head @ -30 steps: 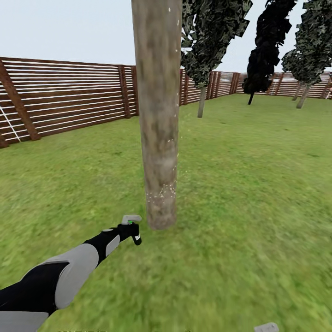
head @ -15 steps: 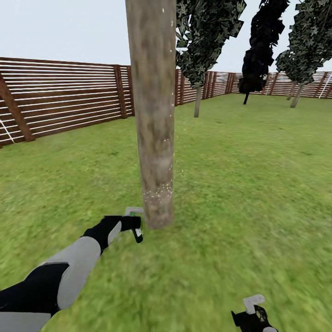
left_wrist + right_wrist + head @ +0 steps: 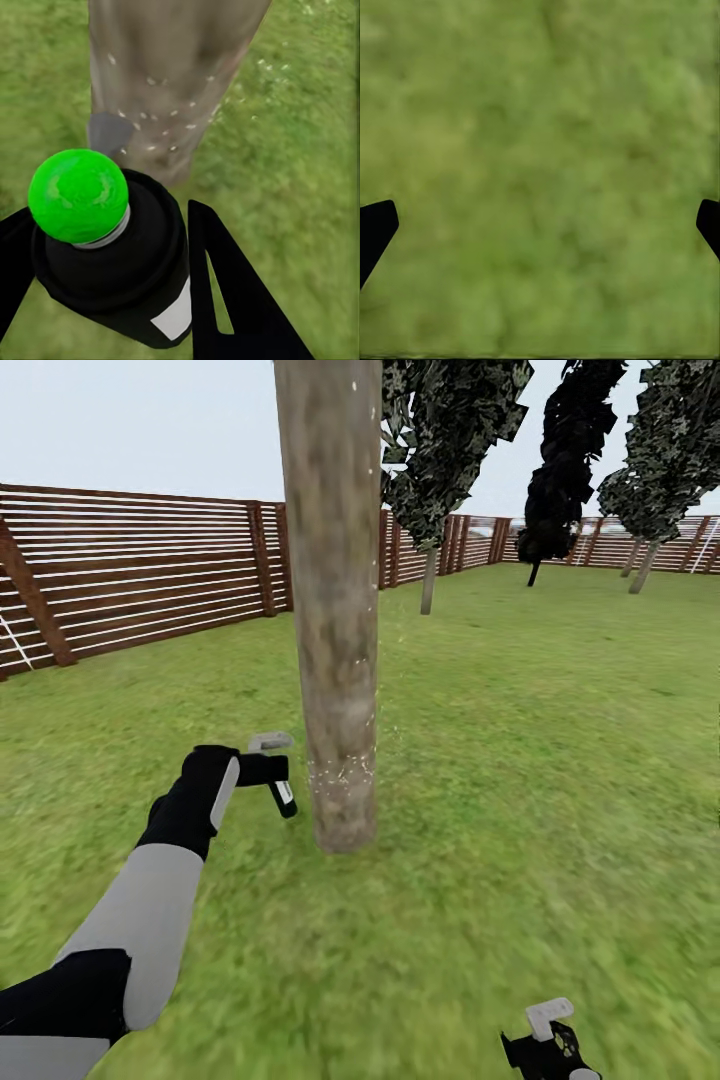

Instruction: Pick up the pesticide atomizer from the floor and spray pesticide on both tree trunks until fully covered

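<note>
A thick grey-brown mottled tree trunk [image 3: 335, 660] rises from the grass straight ahead. White pesticide specks [image 3: 345, 770] dot its lower part, and they also show on the trunk [image 3: 169, 75] in the left wrist view. My left gripper [image 3: 266, 770] is shut on the pesticide atomizer [image 3: 284, 794], a slim black bottle with a white label and a round green top, held just left of the trunk. In the left wrist view the atomizer [image 3: 112, 247] sits between black fingers [image 3: 225, 300], pointing at the trunk. My right gripper [image 3: 545, 1045] hangs low at the right, open [image 3: 540, 225] over bare grass.
A brown slatted fence [image 3: 130, 575] runs along the left and the far side. Dark conifers [image 3: 450, 450] stand behind the trunk and further right [image 3: 575, 460]. Green lawn [image 3: 560, 760] spreads around the trunk on all sides.
My left arm has lifted the atomizer from near the trunk's base to higher up beside it. The view shifted slightly, and the right gripper came into the lower right.
</note>
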Motion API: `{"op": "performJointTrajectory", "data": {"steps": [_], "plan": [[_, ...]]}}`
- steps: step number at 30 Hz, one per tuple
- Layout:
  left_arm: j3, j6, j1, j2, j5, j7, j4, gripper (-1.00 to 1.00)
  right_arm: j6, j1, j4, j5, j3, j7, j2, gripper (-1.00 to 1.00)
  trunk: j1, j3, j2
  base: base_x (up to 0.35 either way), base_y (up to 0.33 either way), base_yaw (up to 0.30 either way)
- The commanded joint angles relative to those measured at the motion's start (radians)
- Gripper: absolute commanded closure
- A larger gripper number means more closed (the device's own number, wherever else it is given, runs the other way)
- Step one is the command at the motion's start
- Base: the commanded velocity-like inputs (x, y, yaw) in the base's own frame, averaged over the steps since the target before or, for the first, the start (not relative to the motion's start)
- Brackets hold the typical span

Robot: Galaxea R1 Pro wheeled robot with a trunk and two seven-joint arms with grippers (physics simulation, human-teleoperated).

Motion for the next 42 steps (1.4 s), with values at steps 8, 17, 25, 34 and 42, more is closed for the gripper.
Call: {"op": "performJointTrajectory", "data": {"steps": [8,17,25,34,42], "plan": [[-0.007,0.100,-0.030,-0.044,-0.007,-0.007,-0.090,1.00,-0.004,0.000,0.002,0.008,-0.008,0.003,0.000,-1.00,-0.001,-0.001,0.000,-0.075,0.000,0.000],[-0.007,0.134,-0.259,-0.057,-0.009,-0.009,-0.080,1.00,-0.004,-0.001,0.004,0.008,-0.007,0.003,0.000,-1.00,-0.001,-0.001,0.000,0.000,0.000,0.000],[-0.006,0.136,-0.468,-0.087,-0.007,-0.009,0.086,1.00,-0.004,0.000,0.004,0.008,-0.007,0.003,0.000,-1.00,-0.001,-0.001,0.000,0.000,0.000,0.000],[-0.001,0.144,-0.562,-0.088,-0.007,-0.009,0.093,1.00,-0.004,-0.001,0.004,0.008,-0.007,0.003,0.000,-1.00,-0.001,-0.001,0.000,-0.030,0.005,0.000],[-0.003,0.144,-0.565,-0.104,-0.007,-0.009,0.036,1.00,-0.004,-0.001,0.004,0.008,-0.007,0.003,0.000,-1.00,-0.001,-0.001,0.000,-0.178,0.037,0.000]]}}
